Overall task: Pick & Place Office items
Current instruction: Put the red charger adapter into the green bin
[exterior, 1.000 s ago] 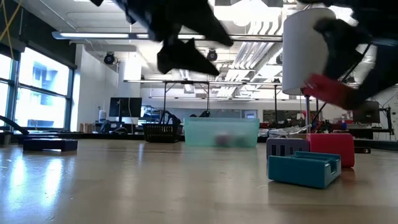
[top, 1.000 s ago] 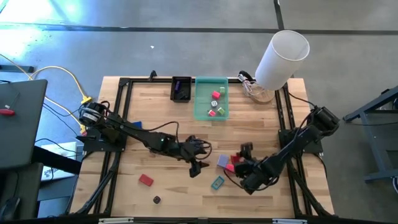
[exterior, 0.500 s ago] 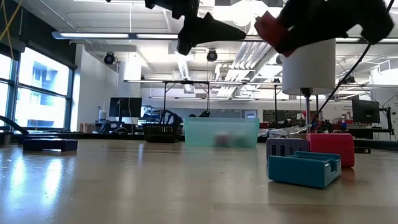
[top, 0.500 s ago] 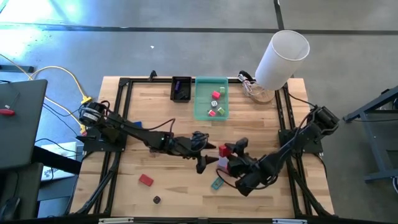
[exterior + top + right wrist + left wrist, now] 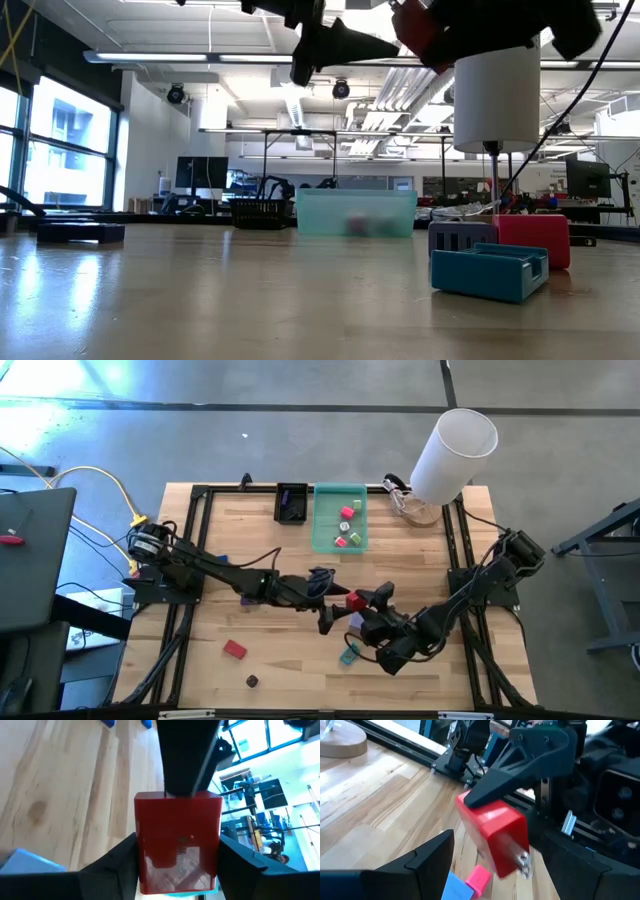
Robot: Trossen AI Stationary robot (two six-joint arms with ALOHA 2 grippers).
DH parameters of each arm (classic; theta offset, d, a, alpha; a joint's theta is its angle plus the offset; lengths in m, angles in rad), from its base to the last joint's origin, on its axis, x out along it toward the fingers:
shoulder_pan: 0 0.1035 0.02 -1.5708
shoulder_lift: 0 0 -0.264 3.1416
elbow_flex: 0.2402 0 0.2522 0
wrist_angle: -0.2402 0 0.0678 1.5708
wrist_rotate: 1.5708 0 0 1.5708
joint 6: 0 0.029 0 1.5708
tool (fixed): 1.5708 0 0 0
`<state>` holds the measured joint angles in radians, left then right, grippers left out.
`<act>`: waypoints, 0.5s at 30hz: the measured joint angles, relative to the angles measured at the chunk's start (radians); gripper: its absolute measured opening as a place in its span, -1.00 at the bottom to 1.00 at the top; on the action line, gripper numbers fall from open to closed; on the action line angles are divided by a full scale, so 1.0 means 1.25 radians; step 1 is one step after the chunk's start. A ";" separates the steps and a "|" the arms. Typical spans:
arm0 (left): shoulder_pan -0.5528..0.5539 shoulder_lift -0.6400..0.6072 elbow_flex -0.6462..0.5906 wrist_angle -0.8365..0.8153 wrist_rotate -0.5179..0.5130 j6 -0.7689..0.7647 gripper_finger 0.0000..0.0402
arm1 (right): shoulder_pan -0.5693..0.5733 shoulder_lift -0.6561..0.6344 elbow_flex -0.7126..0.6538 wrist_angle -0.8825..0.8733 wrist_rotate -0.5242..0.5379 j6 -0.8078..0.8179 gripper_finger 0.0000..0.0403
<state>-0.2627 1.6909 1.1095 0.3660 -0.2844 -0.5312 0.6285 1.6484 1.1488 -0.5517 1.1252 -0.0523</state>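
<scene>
progress: partly done; the green tray (image 5: 339, 518) at the far edge of the table (image 5: 240, 560) holds a few small pieces, pink, red and greenish; the black tray (image 5: 291, 502) just beside it holds something purple, too small to name; left to sort, as far as the high view shows: a red block (image 5: 234, 649) and a tiny dark piece (image 5: 251, 681) near the front left, a blue piece (image 5: 221, 559) by the left arm, a teal clip (image 5: 349, 654) and a purplish piece under the right arm; the low view adds a grey block (image 5: 461, 237) and a red block (image 5: 533, 238) behind the teal clip.

in hand now: right gripper (image 5: 372, 606) clamped on a red office item (image 5: 355, 603), lifted clear of the table at centre; right wrist view shows the item pinched between the two fingers; left gripper (image 5: 325, 616) fingers spread apart, empty, just beside the red item, one fingertip facing it in the left wrist view; likely a handover or a carry to the tray, cannot say which.

change from a second ago: the right gripper was lower and further right, by the cluster; it has risen and swung left with the red item; the left gripper has moved right toward it; loose pieces on the table unmoved.
</scene>
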 joint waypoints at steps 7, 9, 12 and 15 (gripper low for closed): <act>0.001 0.000 -0.001 0.042 -0.008 -0.001 0.41 | -0.033 -0.001 0.000 0.074 0.003 -0.087 0.04; 0.001 0.000 -0.001 0.041 -0.011 -0.001 0.41 | -0.039 -0.001 0.000 0.079 0.001 -0.095 0.01; 0.001 0.000 -0.001 0.041 -0.032 0.000 0.41 | -0.044 -0.001 0.000 0.093 0.002 -0.108 -0.01; 0.006 0.005 -0.001 0.047 -0.057 0.008 0.41 | -0.045 -0.001 0.000 0.099 0.001 -0.109 0.02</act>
<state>-0.2553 1.6970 1.1086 0.4250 -0.3552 -0.5215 0.5724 1.6474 1.1488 -0.4278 1.1264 -0.1890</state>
